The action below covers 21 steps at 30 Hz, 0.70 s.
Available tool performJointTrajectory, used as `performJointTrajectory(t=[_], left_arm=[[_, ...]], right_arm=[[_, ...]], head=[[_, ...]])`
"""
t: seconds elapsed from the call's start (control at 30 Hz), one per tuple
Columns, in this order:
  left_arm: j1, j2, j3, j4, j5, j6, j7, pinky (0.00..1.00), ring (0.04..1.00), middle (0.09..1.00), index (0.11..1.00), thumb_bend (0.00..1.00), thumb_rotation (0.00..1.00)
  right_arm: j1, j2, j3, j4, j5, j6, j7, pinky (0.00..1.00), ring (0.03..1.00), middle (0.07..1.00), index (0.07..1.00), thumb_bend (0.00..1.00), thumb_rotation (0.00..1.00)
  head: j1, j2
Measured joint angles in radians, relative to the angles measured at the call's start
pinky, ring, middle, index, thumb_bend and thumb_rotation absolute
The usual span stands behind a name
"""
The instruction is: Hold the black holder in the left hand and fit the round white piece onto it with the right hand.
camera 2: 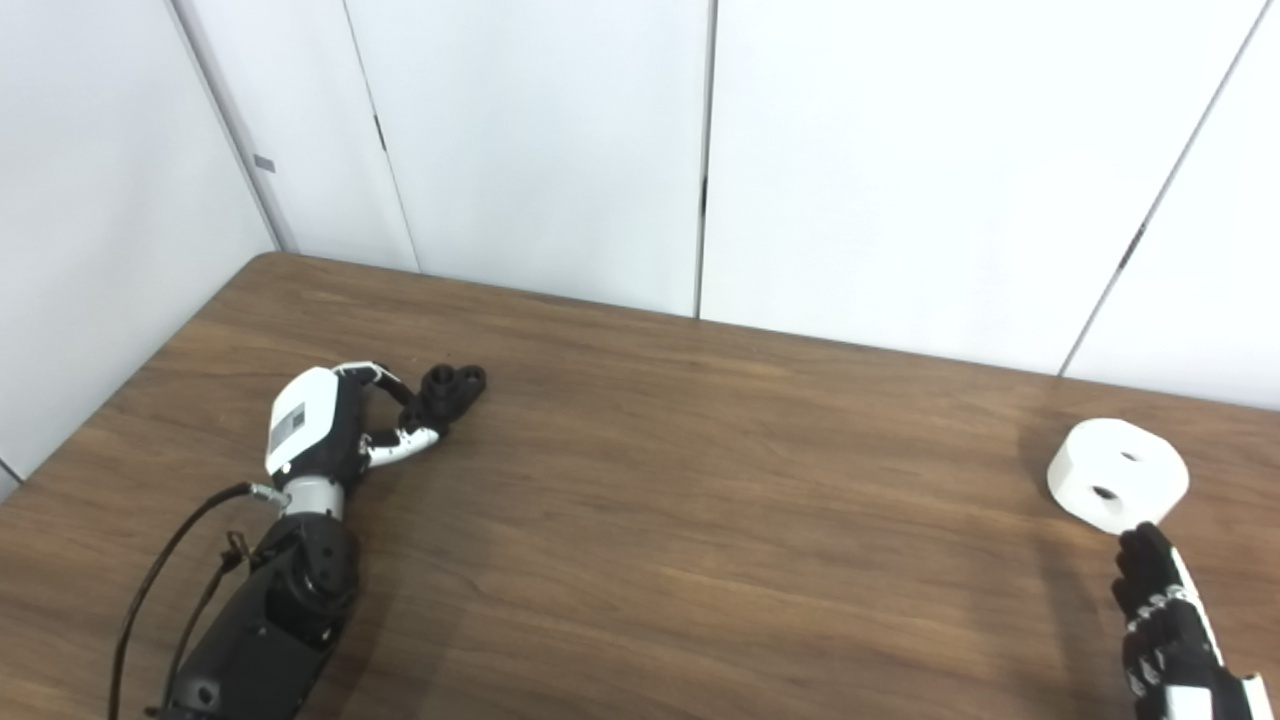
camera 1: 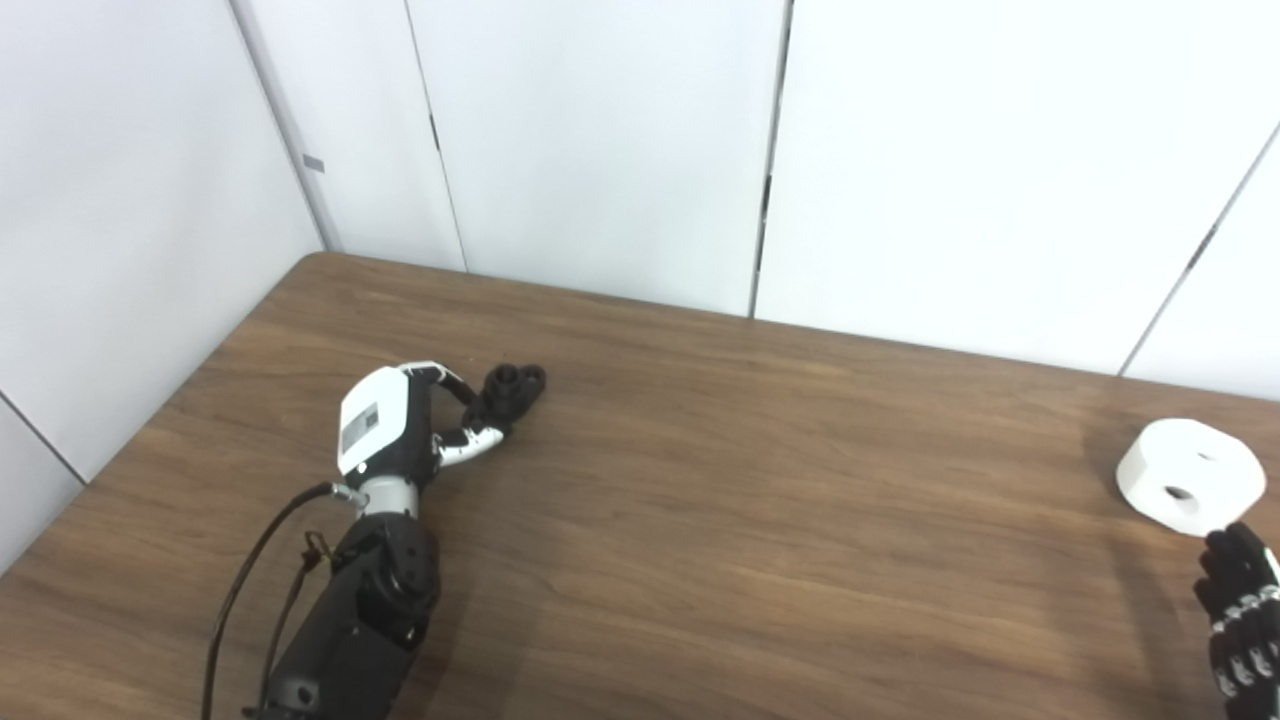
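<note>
The black holder (camera 1: 510, 385) lies on the wooden table (camera 1: 760, 520) at the left, its two round sockets pointing away from me. My left hand (camera 1: 400, 425) lies just to the left of it, with fingers and thumb (camera 1: 470, 447) closed around its near end. It also shows in the right eye view (camera 2: 452, 385). The round white piece (camera 1: 1190, 472) with two holes rests on the table at the far right. My right hand (camera 2: 1165, 620) is open just in front of it, fingertips at its near edge, holding nothing.
White wall panels (camera 1: 600, 140) stand close behind the table's far edge and along its left side. A black cable (camera 1: 240, 590) runs along my left forearm.
</note>
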Motion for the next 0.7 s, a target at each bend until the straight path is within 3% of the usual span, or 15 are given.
performJointTrajectory(t=[0.23, 0.4, 0.7], left_arm=[[0.057, -0.020, -0.019, -0.132, 0.011, 0.035, -0.075, 0.80, 0.881, 0.808, 0.488, 0.51, 0.05], [0.104, -0.031, -0.052, -0.225, 0.012, 0.025, -0.131, 0.77, 0.862, 0.804, 0.488, 0.51, 0.05], [0.176, -0.039, -0.122, -0.330, -0.016, -0.092, -0.238, 0.79, 0.857, 0.811, 0.488, 0.51, 0.04]], right_arm=[[0.002, 0.002, 0.000, -0.005, -0.007, 0.014, 0.000, 1.00, 0.989, 0.964, 0.961, 0.64, 0.93], [0.003, 0.005, 0.000, -0.006, -0.017, 0.014, 0.000, 1.00, 0.984, 0.964, 0.961, 0.65, 0.93], [0.008, 0.019, 0.002, -0.018, -0.036, 0.020, -0.005, 1.00, 0.984, 0.956, 0.953, 0.66, 0.92]], head=[[-0.009, 0.000], [-0.020, 0.000], [-0.038, 0.003]])
